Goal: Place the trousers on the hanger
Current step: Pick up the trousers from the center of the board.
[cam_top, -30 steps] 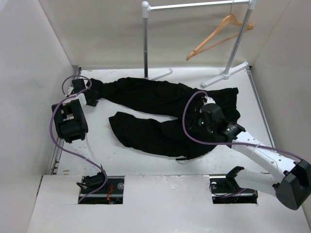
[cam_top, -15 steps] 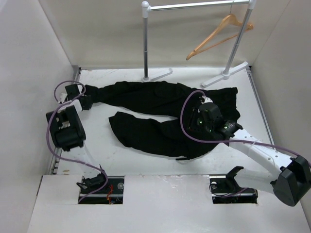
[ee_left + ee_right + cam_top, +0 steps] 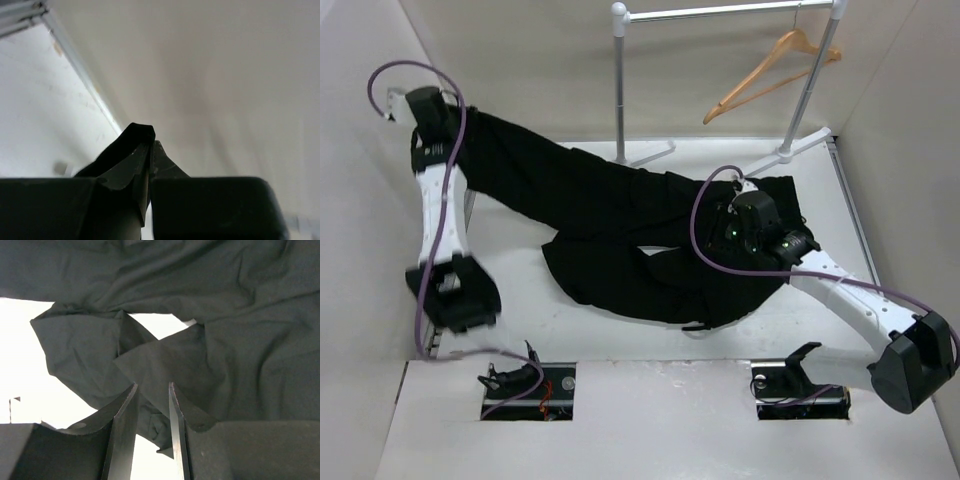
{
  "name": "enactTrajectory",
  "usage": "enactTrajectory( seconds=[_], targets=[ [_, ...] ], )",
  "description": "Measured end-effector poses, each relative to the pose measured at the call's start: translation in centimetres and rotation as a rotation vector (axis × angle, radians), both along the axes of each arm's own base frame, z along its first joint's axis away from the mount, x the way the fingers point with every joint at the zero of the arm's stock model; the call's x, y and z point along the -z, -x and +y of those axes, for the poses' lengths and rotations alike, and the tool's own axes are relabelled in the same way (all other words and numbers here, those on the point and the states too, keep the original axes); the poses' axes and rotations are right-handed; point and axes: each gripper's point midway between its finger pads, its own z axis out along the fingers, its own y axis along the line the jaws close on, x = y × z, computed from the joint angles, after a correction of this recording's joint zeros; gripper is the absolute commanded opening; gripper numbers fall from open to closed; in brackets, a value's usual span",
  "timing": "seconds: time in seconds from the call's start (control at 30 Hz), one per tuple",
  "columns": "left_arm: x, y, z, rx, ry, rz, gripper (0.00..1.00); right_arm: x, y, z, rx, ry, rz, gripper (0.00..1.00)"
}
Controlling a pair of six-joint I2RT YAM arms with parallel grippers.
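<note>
The black trousers (image 3: 620,200) stretch from the back left to the right of the white table. My left gripper (image 3: 425,105) is raised high at the back left, shut on the end of one trouser leg; the cloth (image 3: 136,136) shows pinched at its tips (image 3: 151,145). My right gripper (image 3: 735,215) hovers above the waist end, its jaws (image 3: 152,385) narrowly apart with nothing between them. The tan wooden hanger (image 3: 770,70) hangs tilted from the rack at the back right, apart from both grippers.
The silver-and-white clothes rack (image 3: 620,80) stands at the back, its feet on the table just behind the trousers. White walls close in on the left, back and right. The second trouser leg (image 3: 610,275) lies folded on the table's middle.
My left gripper has risen sharply up and back with the leg end, lifting and stretching that leg off the table. My right gripper has stayed above the waist end, shifting slightly back.
</note>
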Motion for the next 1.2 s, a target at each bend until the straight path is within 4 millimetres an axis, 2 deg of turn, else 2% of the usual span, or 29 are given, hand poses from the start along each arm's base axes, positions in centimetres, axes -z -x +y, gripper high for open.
enactTrajectory(
  seconds=[0.03, 0.1, 0.13, 0.17, 0.2, 0.27, 0.33, 0.4, 0.47, 0.53, 0.57, 0.63, 0.73, 0.8, 0.87, 0.97, 1.03, 1.1, 1.2],
  targets=[
    [0.1, -2.4, 0.8, -0.003, -0.003, 0.002, 0.00, -0.1, -0.2, 0.1, -0.002, 0.001, -0.002, 0.36],
    [2.1, -7.7, 2.4, -0.009, 0.004, 0.046, 0.03, -0.5, -0.4, 0.2, -0.003, -0.003, -0.009, 0.36],
    [3.7, -10.5, 3.2, -0.012, 0.006, 0.070, 0.08, -0.8, -0.5, 0.2, -0.003, -0.006, -0.013, 0.37],
    [5.8, -13.0, 4.0, -0.017, 0.011, 0.100, 0.15, -1.1, -0.5, 0.3, -0.002, -0.009, -0.018, 0.38],
    [8.1, -15.1, 4.6, -0.021, 0.015, 0.130, 0.27, -1.5, -0.7, 0.3, 0.000, -0.011, -0.024, 0.39],
    [13.5, -17.6, 5.4, -0.029, 0.028, 0.211, 0.39, -2.0, -0.9, 0.2, 0.010, -0.015, -0.036, 0.44],
    [20.0, -17.4, 5.3, -0.028, 0.063, 0.348, 0.49, -2.4, -0.9, 0.0, 0.021, -0.018, -0.045, 0.51],
    [25.3, -15.4, 4.7, -0.021, 0.093, 0.488, 0.52, -2.7, -0.7, -0.2, 0.027, -0.019, -0.051, 0.54],
    [28.8, -12.0, 3.7, -0.006, 0.110, 0.594, 0.52, -3.0, -0.6, -0.3, 0.030, -0.020, -0.057, 0.53],
    [30.6, -6.8, 2.0, 0.009, 0.124, 0.686, 0.51, -3.2, -0.6, -0.4, 0.030, -0.022, -0.061, 0.30],
    [30.5, -4.2, 0.9, 0.017, 0.126, 0.713, 0.50, -3.2, -0.6, -0.3, 0.031, -0.025, -0.059, 0.22],
    [28.4, 1.6, -1.9, 0.040, 0.109, 0.719, 0.48, -2.9, -0.4, -0.1, 0.025, -0.025, -0.049, 0.17],
    [23.7, 8.1, -7.6, 0.127, 0.059, 0.603, 0.48, -1.7, 0.2, 1.3, -0.017, -0.011, -0.021, 0.19],
    [22.8, 11.6, -10.8, 0.202, 0.049, 0.536, 0.50, -0.6, 1.0, 2.4, -0.056, 0.003, 0.005, 0.24],
    [24.7, 15.7, -12.0, 0.227, 0.072, 0.552, 0.51, 0.4, 1.9, 3.1, -0.085, 0.015, 0.028, 0.30],
    [29.5, 21.5, -12.4, 0.219, 0.136, 0.675, 0.55, 1.3, 2.9, 3.6, -0.117, 0.024, 0.047, 0.39],
    [31.3, 24.3, -13.1, 0.232, 0.177, 0.730, 0.57, 1.5, 3.2, 3.8, -0.127, 0.025, 0.051, 0.45],
    [31.9, 25.6, -14.0, 0.257, 0.201, 0.741, 0.59, 1.8, 3.5, 3.9, -0.130, 0.025, 0.056, 0.50],
    [32.0, 25.1, -15.0, 0.297, 0.211, 0.730, 0.59, 2.2, 3.9, 4.1, -0.140, 0.028, 0.064, 0.55]
  ],
)
